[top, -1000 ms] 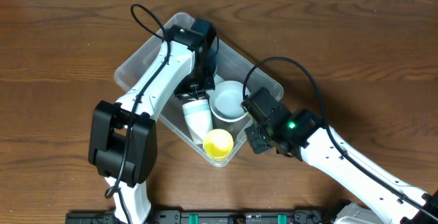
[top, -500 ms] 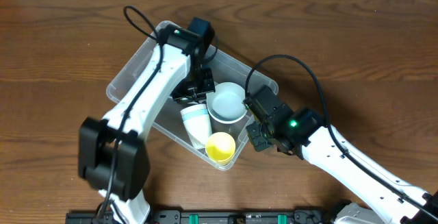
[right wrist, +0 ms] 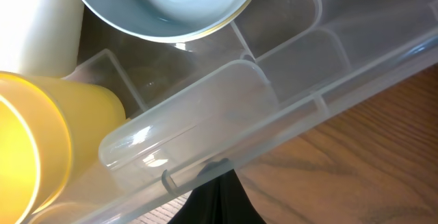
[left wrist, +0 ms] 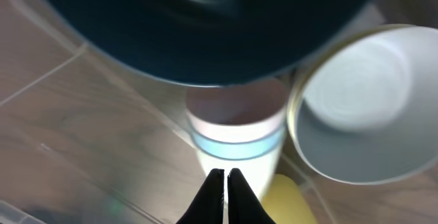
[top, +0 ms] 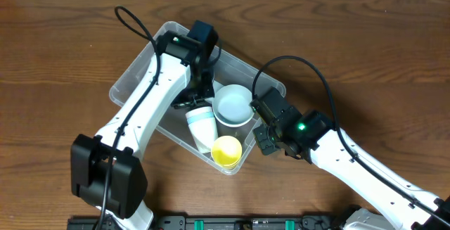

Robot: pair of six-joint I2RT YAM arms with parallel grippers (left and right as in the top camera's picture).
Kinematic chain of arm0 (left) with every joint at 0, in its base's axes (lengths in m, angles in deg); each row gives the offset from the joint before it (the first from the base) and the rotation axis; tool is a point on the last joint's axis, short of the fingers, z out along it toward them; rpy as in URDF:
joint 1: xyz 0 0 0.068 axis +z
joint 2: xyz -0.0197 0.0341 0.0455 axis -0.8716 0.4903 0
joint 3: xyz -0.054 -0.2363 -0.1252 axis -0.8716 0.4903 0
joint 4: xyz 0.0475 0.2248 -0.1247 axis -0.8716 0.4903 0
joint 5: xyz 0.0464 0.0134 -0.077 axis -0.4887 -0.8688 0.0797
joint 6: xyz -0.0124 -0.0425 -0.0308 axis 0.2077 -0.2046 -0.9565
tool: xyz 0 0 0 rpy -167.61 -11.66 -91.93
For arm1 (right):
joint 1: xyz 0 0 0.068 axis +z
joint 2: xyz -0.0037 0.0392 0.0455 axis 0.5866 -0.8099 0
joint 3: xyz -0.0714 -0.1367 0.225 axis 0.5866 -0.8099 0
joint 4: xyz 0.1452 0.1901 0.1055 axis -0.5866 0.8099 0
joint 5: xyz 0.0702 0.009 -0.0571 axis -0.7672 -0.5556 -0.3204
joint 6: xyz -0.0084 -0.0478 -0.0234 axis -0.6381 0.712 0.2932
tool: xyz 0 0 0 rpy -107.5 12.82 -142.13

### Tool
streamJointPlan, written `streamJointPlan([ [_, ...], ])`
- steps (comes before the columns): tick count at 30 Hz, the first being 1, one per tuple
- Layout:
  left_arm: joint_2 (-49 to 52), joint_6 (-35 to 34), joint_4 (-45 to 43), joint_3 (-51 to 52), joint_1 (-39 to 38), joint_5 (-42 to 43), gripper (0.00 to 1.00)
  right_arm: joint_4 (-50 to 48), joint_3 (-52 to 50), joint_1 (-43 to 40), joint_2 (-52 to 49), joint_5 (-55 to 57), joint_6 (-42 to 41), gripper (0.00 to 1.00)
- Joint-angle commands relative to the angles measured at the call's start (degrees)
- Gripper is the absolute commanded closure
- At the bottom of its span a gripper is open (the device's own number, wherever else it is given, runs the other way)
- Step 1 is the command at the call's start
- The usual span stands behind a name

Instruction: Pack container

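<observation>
The clear plastic container (top: 137, 82) sits askew mid-table. Inside lie a white cup with a blue band (top: 202, 126), a pale bowl (top: 233, 105) and a yellow cup (top: 226, 150). My left gripper (top: 195, 98) is shut and empty inside the container, its tips (left wrist: 224, 174) just above the banded cup (left wrist: 236, 138). A dark blue bowl (left wrist: 205, 25) fills the top of the left wrist view. My right gripper (top: 259, 137) is shut on the container's right rim (right wrist: 328, 94), with its fingers (right wrist: 217, 183) at the wall beside the yellow cup (right wrist: 41, 142).
Brown wooden tabletop (top: 63, 40) surrounds the container. The pale bowl (left wrist: 369, 101) touches the banded cup, and it also shows in the right wrist view (right wrist: 171, 5). Both arms' black cables loop above the container.
The container has slid slightly left and turned. My left arm has swung left and its gripper has drawn back from the banded cup. The right gripper has stayed at the rim.
</observation>
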Motion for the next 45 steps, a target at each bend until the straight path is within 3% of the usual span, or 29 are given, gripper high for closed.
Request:
streamJointPlan([
  [1, 0.2, -1.0, 0.4, 1.9, 2.0, -2.1, 0.94, -0.1, 0.1, -0.5, -0.2, 0.8, -0.7, 0.99],
  [4, 0.2, -1.0, -1.1, 3.6, 3.0, -2.7, 0.94, -0.8, 0.1, -1.1, -0.2, 0.9, -0.7, 0.98],
  [8, 0.2, -1.0, -4.4, 5.8, 4.3, -5.2, 0.94, -3.0, 0.1, -2.5, -0.2, 1.2, -0.7, 0.84],
  [14, 0.2, -0.9, -8.3, 8.3, 6.3, -5.2, 0.94, -5.2, 0.1, -5.6, -0.2, 1.2, 1.4, 0.48],
  [17, 0.3, 0.0, -10.9, 9.7, 7.4, -5.2, 0.94, -6.2, 0.1, -7.7, -0.2, 1.2, 1.4, 0.37],
  [28, 0.5, 5.1, -21.7, 10.8, 10.0, -5.6, 0.94, -7.5, 0.1, -14.3, -0.2, 1.2, 1.4, 0.23],
  [38, 1.7, 10.5, -32.9, 10.8, 10.0, -5.3, 0.94, -7.9, 0.1, -18.9, -0.2, 1.2, 1.4, 0.16],
  [45, 5.9, 14.5, -39.5, 10.7, 10.0, 2.9, 0.94, -7.5, 0.1, -20.6, -0.2, 1.2, 1.4, 0.12],
])
